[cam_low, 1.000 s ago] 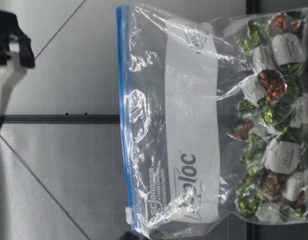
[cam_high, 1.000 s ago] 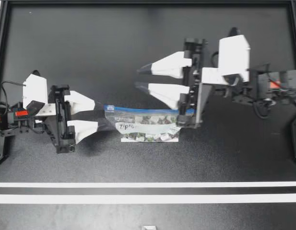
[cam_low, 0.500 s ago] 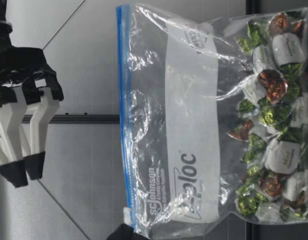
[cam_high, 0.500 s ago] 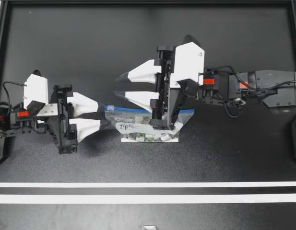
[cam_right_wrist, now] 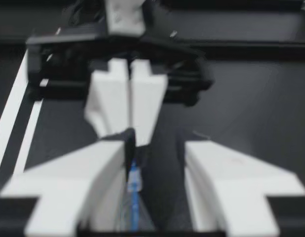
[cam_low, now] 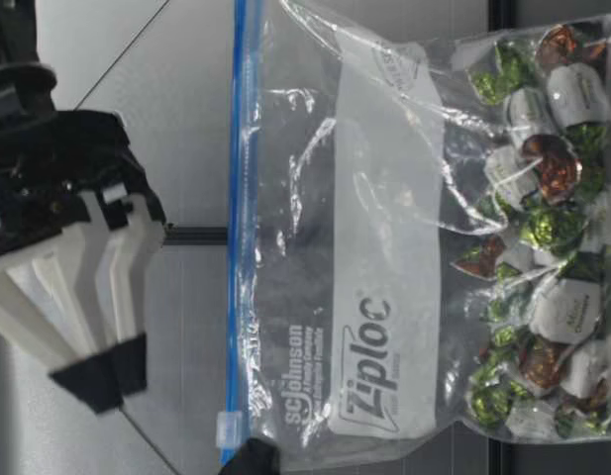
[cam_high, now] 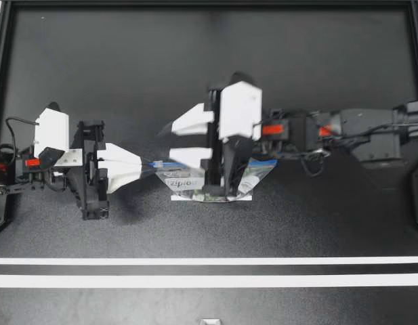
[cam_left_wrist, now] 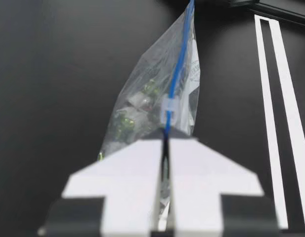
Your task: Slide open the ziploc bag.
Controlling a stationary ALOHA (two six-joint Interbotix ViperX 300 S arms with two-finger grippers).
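Note:
A clear zip bag (cam_high: 183, 183) of wrapped candies (cam_low: 543, 247) stands upright mid-table, its blue zip strip (cam_low: 241, 198) on top. The white slider (cam_left_wrist: 170, 109) sits at the end nearest my left gripper (cam_high: 144, 164), which is shut on the bag's top corner just behind it. My right gripper (cam_high: 173, 141) hovers open above the bag, fingers apart and touching nothing. In the right wrist view the strip (cam_right_wrist: 134, 207) runs below, close to one finger (cam_right_wrist: 78, 182), with the slider (cam_right_wrist: 133, 180) and my left gripper (cam_right_wrist: 128, 131) ahead. In the low view my right gripper (cam_low: 109, 374) hangs higher than the strip.
The black table (cam_high: 209, 68) has a raised dark frame around its far and side edges. Two white tape lines (cam_high: 209, 271) run across the near side. Nothing else lies on the table.
My left gripper has closed on the bag's top corner, pulling the strip straight. My right arm has swung from the bag's right end leftward over it and come lower, still open.

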